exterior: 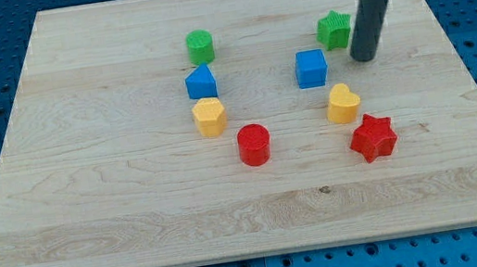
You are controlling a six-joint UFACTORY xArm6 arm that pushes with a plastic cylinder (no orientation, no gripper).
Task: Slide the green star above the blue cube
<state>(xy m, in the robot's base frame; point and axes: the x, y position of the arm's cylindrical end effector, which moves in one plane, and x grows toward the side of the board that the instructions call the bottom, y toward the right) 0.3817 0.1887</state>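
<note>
tool: no grasping tool on this arm, just a dark rod; nothing is held.
my tip (364, 58): on the counter (122, 234), just right of the green star, close to touching; contact not certain.
green star (333, 29): upper right area, just above and slightly right of the blue cube.
blue cube (311, 68): below-left of the star, left of my tip.
yellow heart (342, 104): below the blue cube.
red star (373, 138): below-right of the yellow heart.
green cylinder (200, 45): upper middle-left.
second blue block (201, 83): directly under the green cylinder; shape unclear.
yellow hexagon (209, 117): under that blue block.
red cylinder (254, 144): below-right of the yellow hexagon.
</note>
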